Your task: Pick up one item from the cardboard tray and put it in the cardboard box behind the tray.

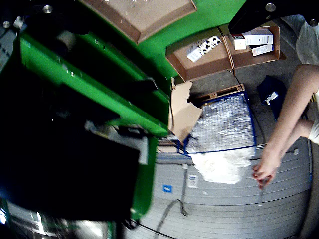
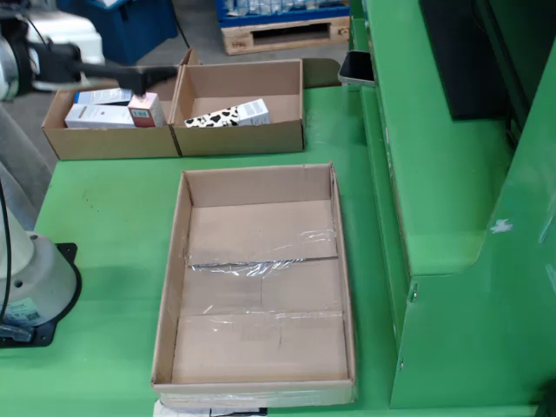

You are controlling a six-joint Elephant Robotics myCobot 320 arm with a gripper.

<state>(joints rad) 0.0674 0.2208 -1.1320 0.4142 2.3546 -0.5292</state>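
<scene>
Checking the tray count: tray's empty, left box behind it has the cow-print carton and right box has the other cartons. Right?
Sides are swapped. In the fixed view the tray is empty, but the cow-print carton lies in the right box, and the other cartons sit in the left box. The rest stands.

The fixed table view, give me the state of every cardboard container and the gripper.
Large flat cardboard tray: empty, open-topped.
Middle brown cardboard box: open, holds one cow-patterned carton.
Left brown cardboard box: open, holds several small cartons.
Black gripper: above left box, jaw state unclear.
</scene>
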